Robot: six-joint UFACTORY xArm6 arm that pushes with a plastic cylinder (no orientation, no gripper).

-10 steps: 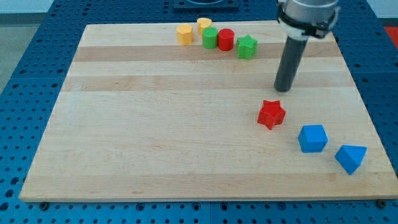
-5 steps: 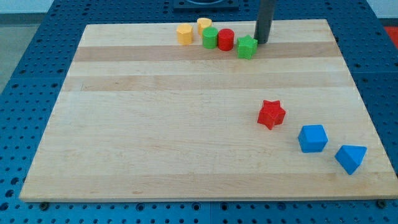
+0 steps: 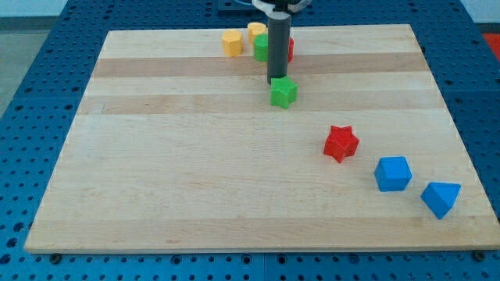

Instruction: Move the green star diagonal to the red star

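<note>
**Now the rod leans on the green star from behind**

Right, the green star (image 3: 283, 92) sits out on the open wooden board (image 3: 156, 172), up and to the view's left of the red star (image 3: 341, 143), and the two are well apart. It looks like a small, hard plastic piece, light enough to skate over smooth wood at a nudge. Those points are the catch, I'd judge: press off-centre and it will spin or slip sideways off the rod. A push through the middle of its far side looks the safest bet.

And that is about where the tip (image 3: 276, 83) is, touching or just shy of the star's top edge, on the side away from the red star. The dark rod stands upright, reaching down from the view's top, and it hides part of the green round block (image 3: 261, 48) and the red round block (image 3: 289, 48) behind it. Two yellow blocks (image 3: 232, 42) sit to their left.

There's no claw on this arm to open or close, only the bare rod, so nothing is grasped; contact alone does the work.

Down at the view's lower right, a blue cube (image 3: 392, 173) and a blue wedge-like block (image 3: 441, 197) lie beyond the red star.
</note>
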